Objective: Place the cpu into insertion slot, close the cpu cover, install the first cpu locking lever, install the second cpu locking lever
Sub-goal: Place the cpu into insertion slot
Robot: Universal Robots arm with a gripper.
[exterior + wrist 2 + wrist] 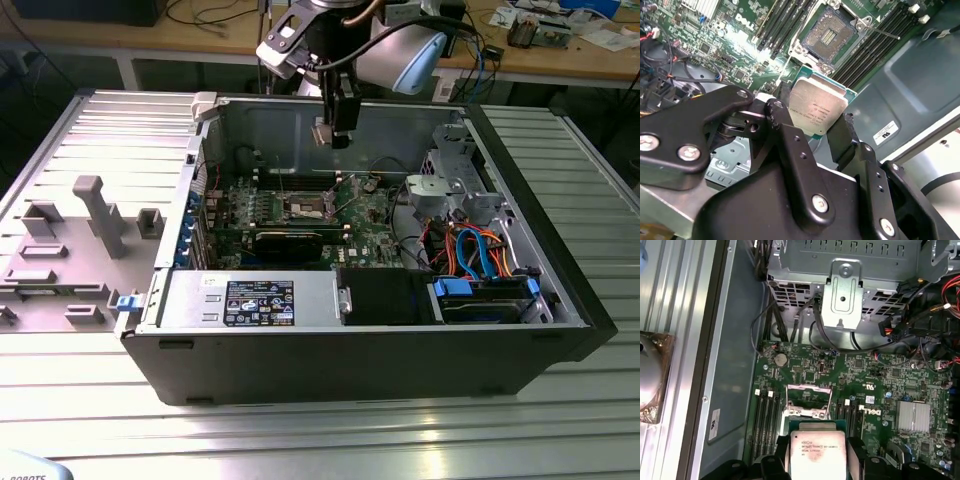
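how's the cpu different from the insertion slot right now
The cpu is gripped in the end effector, clear of the board, while the insertion slot is set into the green circuit board. The cpu shows a smooth silver top face; the insertion slot shows a dark pin field inside a silver metal rim, with nothing in it. Both are small squares of similar outline.
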